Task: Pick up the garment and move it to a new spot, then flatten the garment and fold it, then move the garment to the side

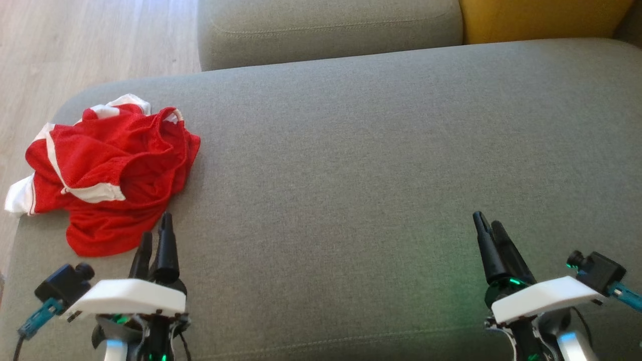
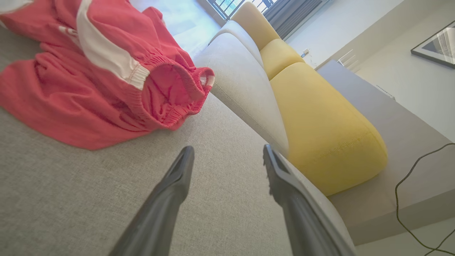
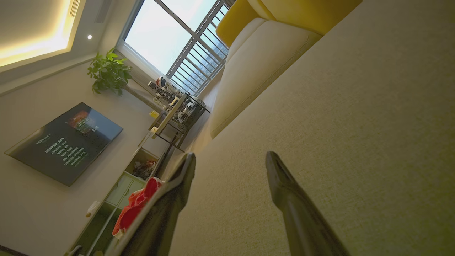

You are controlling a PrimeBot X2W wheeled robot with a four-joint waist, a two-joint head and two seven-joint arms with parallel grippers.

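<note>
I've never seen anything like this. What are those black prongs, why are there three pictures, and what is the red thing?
You are looking at a two-armed robot. Each arm ends in a grasping tool with two long dark fingers. The head view looks down from the robot's head: the left tool and the right tool hover over a grey sofa cushion. The other two pictures come from small cameras on each wrist, looking along that arm's own fingers. The red thing is a crumpled red and white garment, lying near the cushion's left end, just ahead of the left tool. Both tools are open and hold nothing. Yellow cushions sit behind.
</note>
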